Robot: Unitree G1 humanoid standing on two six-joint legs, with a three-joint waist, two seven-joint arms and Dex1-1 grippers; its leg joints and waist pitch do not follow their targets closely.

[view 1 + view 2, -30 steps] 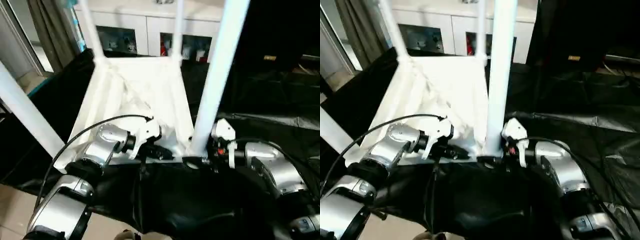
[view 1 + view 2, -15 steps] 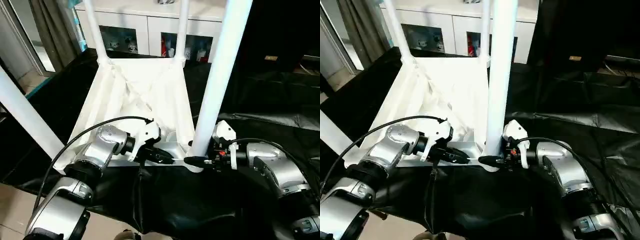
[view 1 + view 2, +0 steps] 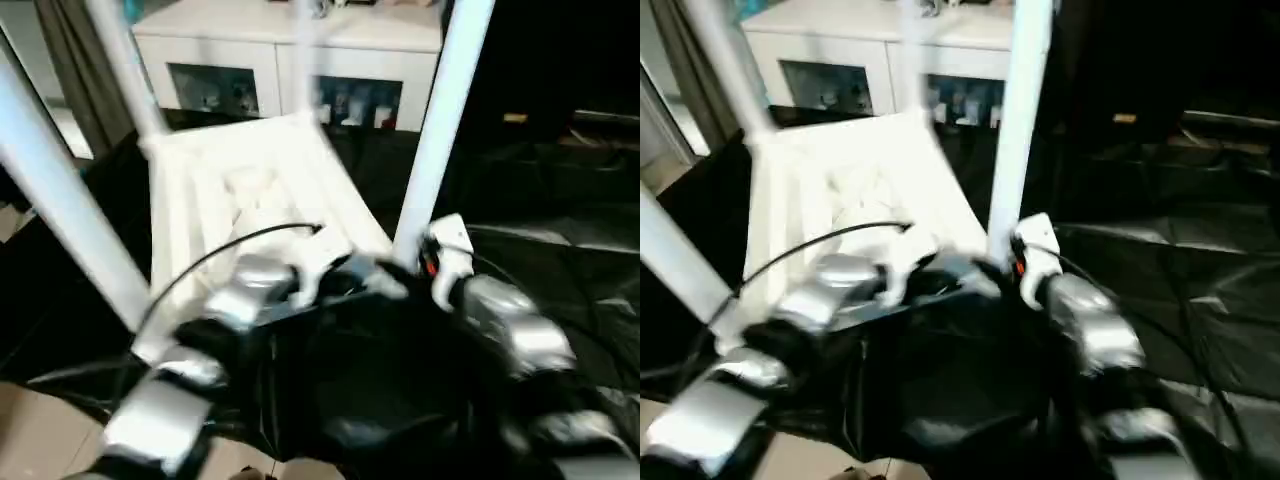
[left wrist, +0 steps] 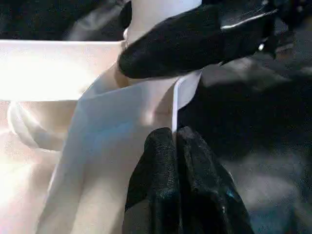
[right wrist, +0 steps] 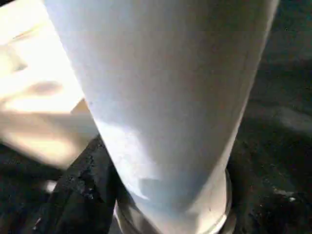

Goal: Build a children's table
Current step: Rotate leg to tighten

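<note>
The children's table point(image 3: 250, 190) lies upside down on black sheeting, its ribbed underside facing up and its white legs standing upward. The near right leg point(image 3: 440, 130) rises from the corner socket right in front of me. My left gripper point(image 4: 174, 139) is shut on the thin white rim of the table top beside that corner. My right gripper point(image 3: 408, 268) is closed around the base of the near right leg point(image 5: 165, 97), with one black finger point(image 5: 83, 187) pressed against it. Another leg point(image 3: 60, 190) stands at the near left.
A white cabinet point(image 3: 290, 60) with glass-fronted shelves stands behind the table. Black sheeting point(image 3: 560, 230) covers the ground to the right and under my arms. A curtain point(image 3: 55, 50) hangs at the far left, with tan floor point(image 3: 40, 430) below it.
The whole picture has swung and blurred, so the camera has moved. My right gripper has closed in on the leg's base. The left gripper keeps its hold on the rim.
</note>
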